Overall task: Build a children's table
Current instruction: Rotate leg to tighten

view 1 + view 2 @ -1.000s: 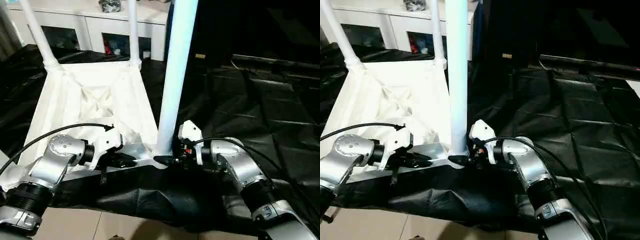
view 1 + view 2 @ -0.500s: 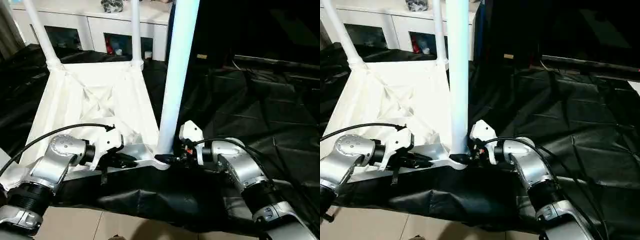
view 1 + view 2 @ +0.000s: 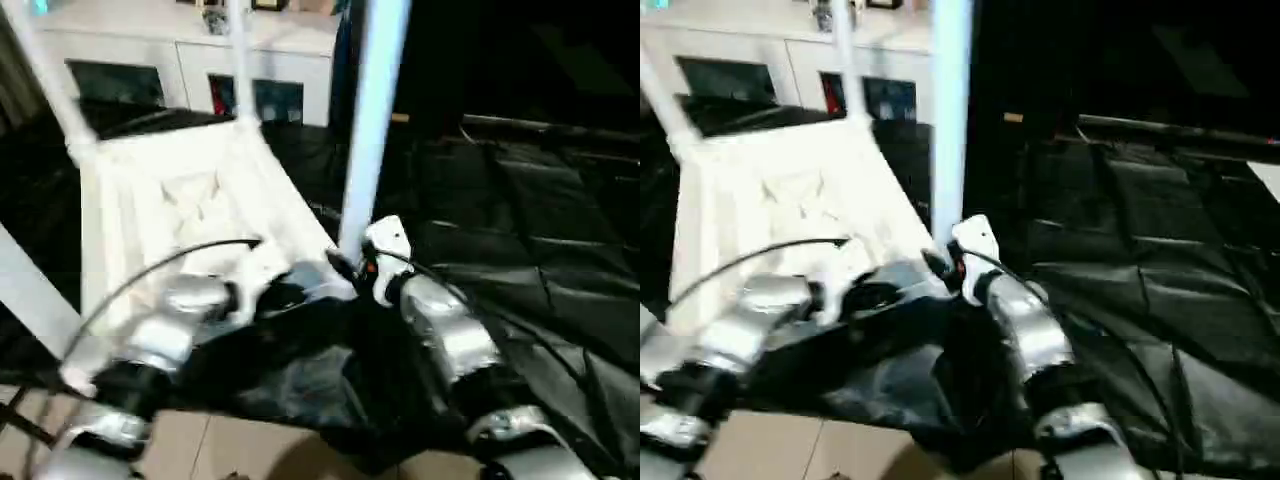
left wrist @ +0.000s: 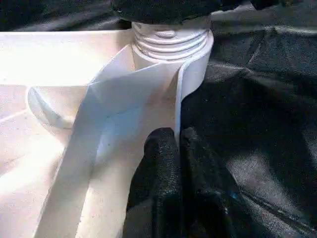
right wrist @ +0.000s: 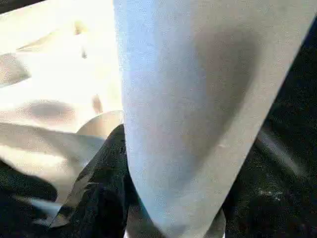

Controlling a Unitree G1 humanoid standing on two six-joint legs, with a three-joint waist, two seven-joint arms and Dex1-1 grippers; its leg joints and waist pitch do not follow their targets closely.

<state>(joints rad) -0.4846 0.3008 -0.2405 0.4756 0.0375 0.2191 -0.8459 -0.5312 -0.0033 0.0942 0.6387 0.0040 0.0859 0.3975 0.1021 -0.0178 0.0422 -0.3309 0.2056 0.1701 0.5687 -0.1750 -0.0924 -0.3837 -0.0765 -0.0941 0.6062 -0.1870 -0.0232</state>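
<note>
The children's table lies upside down, its white ribbed top on black sheeting. Two legs stand in the far corner sockets and a third leg rises from the near right corner. My left gripper is shut on the top's thin side wall, just short of the threaded corner socket. My right gripper is at the foot of the near leg, and one black finger lies against the leg's side.
A white cabinet with glass doors stands behind the table. Black sheeting covers the floor to the right and under the arms. Bare tiles show at the near edge.
The table and arms have swung and blurred, while the camera has stayed nearly still. Both grippers stay at the near right corner, and the right one's fingers have drawn in on the leg.
</note>
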